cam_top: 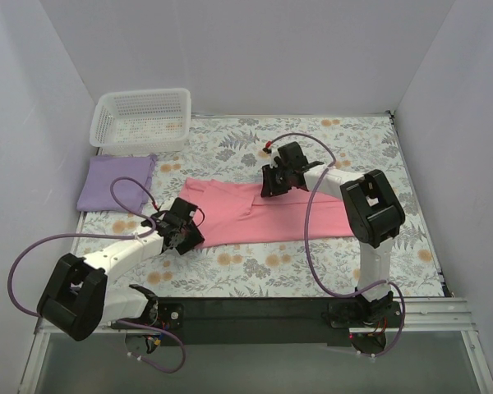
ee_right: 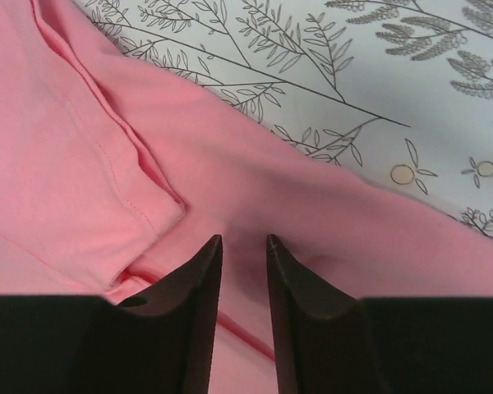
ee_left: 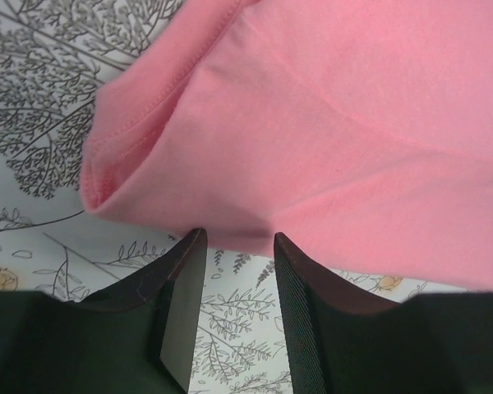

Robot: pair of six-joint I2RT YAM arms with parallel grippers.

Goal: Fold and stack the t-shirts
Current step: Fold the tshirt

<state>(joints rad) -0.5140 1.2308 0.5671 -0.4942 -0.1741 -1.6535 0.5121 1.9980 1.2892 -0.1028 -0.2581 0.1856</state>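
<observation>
From above, the salmon-pink t-shirt [cam_top: 263, 217] lies flat mid-worktop [cam_top: 255, 267] as a long folded band, with the lavender t-shirt [cam_top: 115, 182] folded well to its left, just before the white basket [cam_top: 140, 94]. The left hand [cam_top: 181, 234] sits at the pink shirt's near-left corner and the right hand [cam_top: 271, 182] at its far edge. The left wrist view shows that hand's fingers parted, with floral cloth between them and the pink hem at their tips. The right wrist view shows fingers narrowly apart over dimpled pink fabric; whether they pinch it I cannot tell.
</observation>
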